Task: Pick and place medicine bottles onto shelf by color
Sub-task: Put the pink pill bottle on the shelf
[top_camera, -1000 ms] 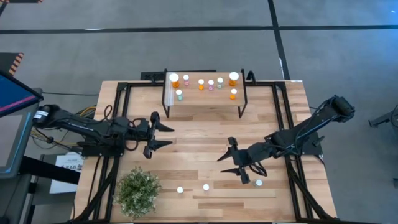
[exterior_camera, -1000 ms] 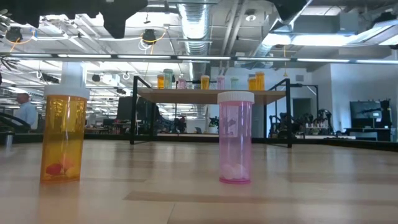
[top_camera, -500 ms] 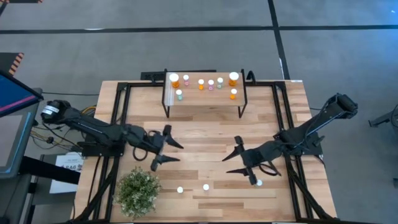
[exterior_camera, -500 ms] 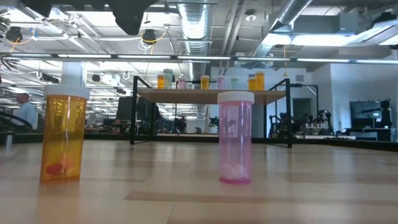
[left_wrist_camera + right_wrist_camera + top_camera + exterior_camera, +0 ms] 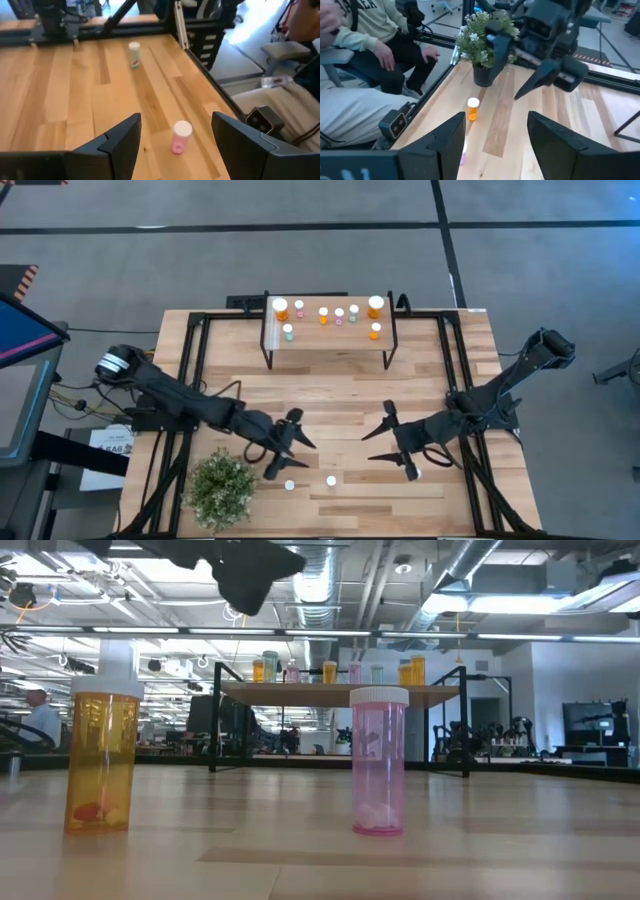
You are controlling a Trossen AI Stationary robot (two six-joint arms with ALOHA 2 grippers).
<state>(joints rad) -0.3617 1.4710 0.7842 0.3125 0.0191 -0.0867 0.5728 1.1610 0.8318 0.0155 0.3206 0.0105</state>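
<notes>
Three bottles [image 5: 331, 480] stood loose on the counter [image 5: 330, 395]; others sat on the shelf [image 5: 330, 340]. Left end effector [image 5: 290, 450] and right end effector [image 5: 392, 448] hovered nearby, fingers apart, empty. Bottles looked light, rigid, slick, tippable; grip mid-body below the cap.

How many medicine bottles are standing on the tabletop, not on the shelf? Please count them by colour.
Orange bottle: 1
Pink bottle: 1
Pale green bottle: 1
Total: 3
</notes>
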